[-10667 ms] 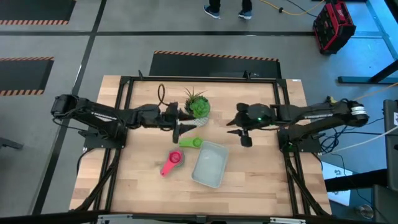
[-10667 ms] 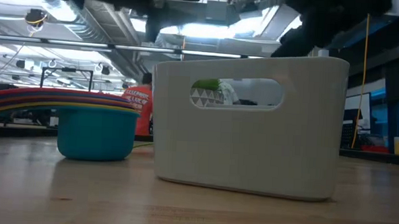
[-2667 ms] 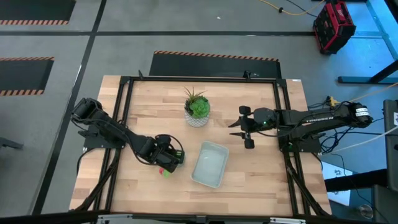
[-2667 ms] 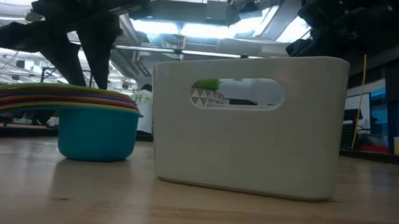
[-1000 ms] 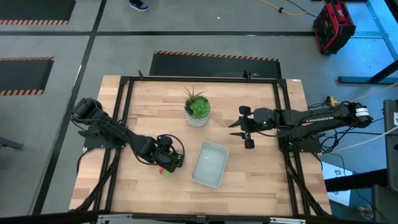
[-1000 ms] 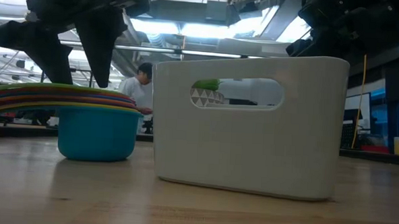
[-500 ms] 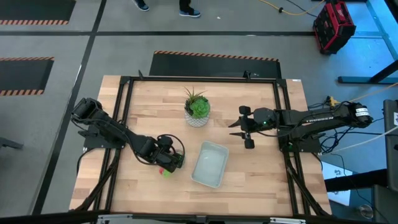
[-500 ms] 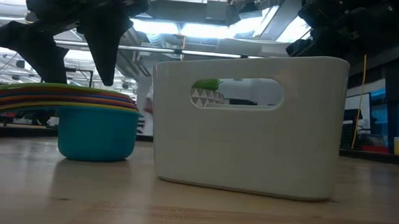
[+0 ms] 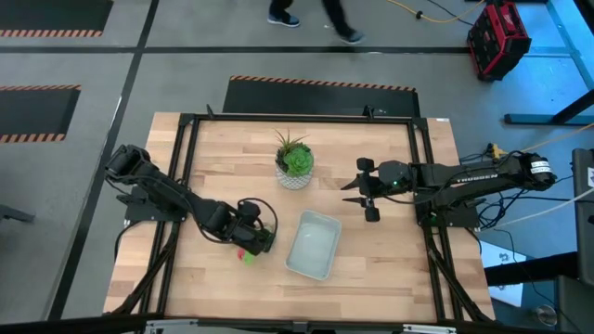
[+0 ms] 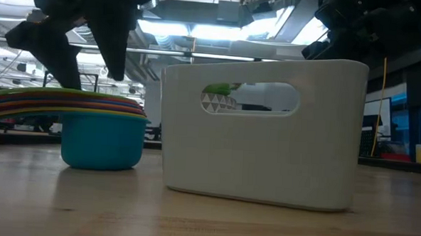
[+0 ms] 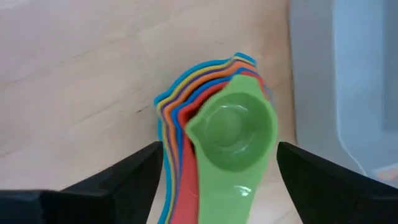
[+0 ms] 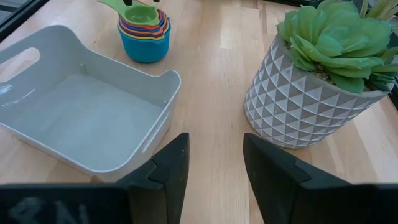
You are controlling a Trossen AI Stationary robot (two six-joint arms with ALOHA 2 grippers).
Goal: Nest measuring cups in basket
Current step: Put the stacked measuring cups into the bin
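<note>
The left gripper [image 11: 214,171] hangs spread wide over the nested measuring cups [image 11: 217,134] — beside the basket [image 9: 311,244]. The right gripper [image 12: 214,165] waits parted near the potted succulent [image 12: 323,71].

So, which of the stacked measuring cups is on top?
The green cup is on top, nested inside the orange-red one. The teal cup is at the bottom, on the table beside the basket.

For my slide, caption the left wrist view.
Open left gripper poised above the nested measuring cups, green cup on top, beside the empty basket.
</note>
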